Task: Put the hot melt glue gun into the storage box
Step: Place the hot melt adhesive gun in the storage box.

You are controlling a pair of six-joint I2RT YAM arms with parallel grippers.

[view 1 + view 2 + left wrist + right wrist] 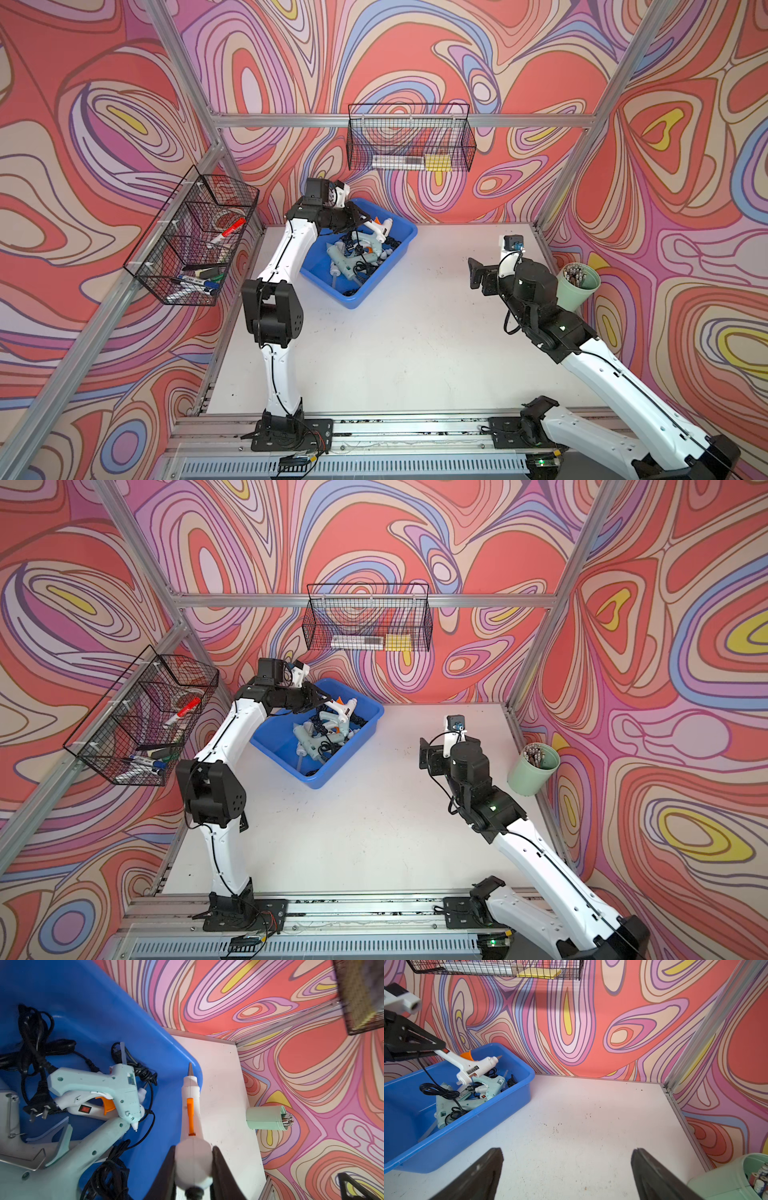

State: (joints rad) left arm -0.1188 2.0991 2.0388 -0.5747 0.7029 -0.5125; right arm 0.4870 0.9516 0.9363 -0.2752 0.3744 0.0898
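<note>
White plastic glue gun (191, 1109) sits by its handle between the dark fingers of the left gripper (193, 1167), which is closed firmly on it. The gun hangs in the air over the blue storage box (361, 297), at the box's far end, and its nozzle reaches about to the rim there. Several pale green glue guns (93, 1084) with black cords lie inside the box. The right gripper (566, 1153) is spread wide and holds nothing, above the white table (571, 1115), well apart from the box.
</note>
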